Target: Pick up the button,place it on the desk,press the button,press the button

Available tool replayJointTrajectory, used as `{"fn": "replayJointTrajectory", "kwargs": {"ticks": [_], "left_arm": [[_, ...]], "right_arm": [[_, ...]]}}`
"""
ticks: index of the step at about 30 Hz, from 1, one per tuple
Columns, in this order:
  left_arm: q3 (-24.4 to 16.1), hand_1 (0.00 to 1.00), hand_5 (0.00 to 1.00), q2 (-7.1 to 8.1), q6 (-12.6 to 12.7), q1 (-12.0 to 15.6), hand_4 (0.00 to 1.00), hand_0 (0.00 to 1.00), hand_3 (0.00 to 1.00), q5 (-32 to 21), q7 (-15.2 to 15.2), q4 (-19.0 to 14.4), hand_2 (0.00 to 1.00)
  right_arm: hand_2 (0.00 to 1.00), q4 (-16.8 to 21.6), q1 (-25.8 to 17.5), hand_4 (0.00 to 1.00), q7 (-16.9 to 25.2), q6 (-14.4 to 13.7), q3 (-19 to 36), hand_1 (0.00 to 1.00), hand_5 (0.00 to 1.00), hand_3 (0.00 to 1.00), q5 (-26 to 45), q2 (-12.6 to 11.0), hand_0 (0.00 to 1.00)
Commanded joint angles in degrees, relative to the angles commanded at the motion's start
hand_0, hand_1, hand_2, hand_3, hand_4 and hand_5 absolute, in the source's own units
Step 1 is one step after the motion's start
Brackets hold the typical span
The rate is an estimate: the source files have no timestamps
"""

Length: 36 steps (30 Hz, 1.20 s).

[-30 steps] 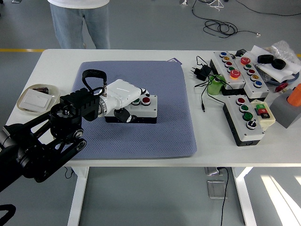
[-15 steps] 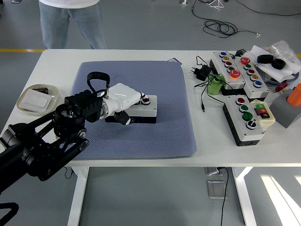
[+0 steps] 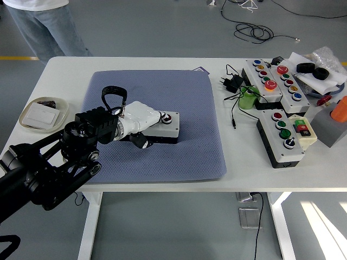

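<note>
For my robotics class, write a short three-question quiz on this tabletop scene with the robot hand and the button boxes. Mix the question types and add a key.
1. True or false: the left hand lies over the button box on the blue mat.
2. Which button on that box shows uncovered beside the hand? A) red B) yellow C) blue
3. Fill in: the small tray holding a white switch plate sits at the table's ____ side in the head view.

Key
1. True
2. A, the red button
3. Left
</note>
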Motion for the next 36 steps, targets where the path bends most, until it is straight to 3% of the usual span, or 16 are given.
{"fn": "replayJointTrajectory", "kwargs": {"ticks": [7, 8, 13, 14, 19, 20, 23, 25, 26, 31, 32, 36], "left_arm": [[-3.5, 0.026, 0.151, 0.68, 3.9, 0.6, 0.734, 0.002, 0.842, 0.0, 0.7, -3.0, 0.057], [-4.4, 0.028, 0.150, 0.92, 5.4, 0.8, 0.746, 0.002, 0.892, 0.0, 1.1, -4.0, 0.064], [-6.3, 0.028, 0.150, 1.37, 13.6, 1.1, 0.746, 0.002, 0.892, -3.7, 2.4, -5.8, 0.064], [-6.5, 0.217, 0.528, 1.45, 16.0, 1.2, 0.844, 0.076, 0.929, -5.7, 2.6, -6.0, 0.260], [-7.6, 0.217, 0.528, 1.69, 27.6, 1.6, 0.844, 0.076, 0.929, -16.8, 1.7, -6.5, 0.260], [-8.0, 0.691, 0.868, 1.81, 30.1, 1.8, 0.798, 0.584, 0.914, -19.4, 1.0, -6.6, 0.758], [-9.1, 0.691, 0.868, 2.04, 34.8, 2.4, 0.798, 0.584, 0.914, -26.8, -1.0, -6.7, 0.758], [-9.7, 0.691, 0.868, 2.12, 36.2, 2.9, 0.798, 0.584, 0.914, -31.3, -2.4, -6.9, 0.758], [-10.1, 0.811, 0.998, 2.15, 37.0, 3.1, 0.750, 0.754, 0.897, -33.5, -2.9, -7.0, 0.873], [-12.5, 0.811, 0.998, 2.41, 39.9, 4.4, 0.750, 0.754, 0.897, -45.8, -5.7, -6.9, 0.873], [-12.6, 0.851, 0.998, 2.45, 40.1, 4.4, 0.732, 0.811, 0.911, -48.0, -5.9, -6.8, 0.910], [-14.2, 0.851, 0.998, 3.01, 40.2, 4.9, 0.732, 0.811, 0.911, -57.5, -8.0, -5.7, 0.910]], "right_arm": [[0.817, 0.0, 0.1, 0.412, -0.2, 0.0, 0.2, 0.797, 0.479, 0.751, -0.7, 0.0, 0.787], [0.817, 0.0, 0.1, 0.412, -0.2, 0.0, 0.2, 0.797, 0.479, 0.751, -0.6, 0.0, 0.787], [0.817, 0.0, 0.4, 0.412, 0.0, 0.0, 0.3, 0.797, 0.479, 0.751, -0.3, 0.0, 0.787], [0.817, 0.0, 0.4, 0.412, 0.0, 0.0, 0.4, 0.797, 0.479, 0.751, -0.6, 0.0, 0.787], [0.817, 0.0, 0.6, 0.412, -0.1, 0.1, 0.5, 0.797, 0.479, 0.751, -0.8, -0.1, 0.787], [0.817, 0.0, 0.6, 0.412, -0.1, 0.1, 0.6, 0.797, 0.479, 0.751, -0.8, -0.1, 0.787], [0.817, 0.0, 0.6, 0.412, -0.1, 0.1, 0.6, 0.797, 0.479, 0.751, -0.9, -0.1, 0.787], [0.817, 0.0, 0.6, 0.412, -0.1, 0.1, 0.6, 0.797, 0.479, 0.751, -0.8, -0.1, 0.787], [0.817, 0.0, 0.7, 0.412, -0.1, 0.1, 0.5, 0.797, 0.479, 0.751, -0.8, -0.1, 0.787], [0.817, 0.0, 0.8, 0.412, -0.1, 0.1, 0.6, 0.797, 0.479, 0.751, -0.9, -0.1, 0.787], [0.817, 0.0, 0.9, 0.412, -0.1, 0.1, 0.6, 0.797, 0.479, 0.751, -0.9, -0.1, 0.787], [0.817, 0.0, 0.9, 0.412, -0.1, 0.1, 0.6, 0.797, 0.479, 0.751, -1.0, -0.1, 0.787]]}}
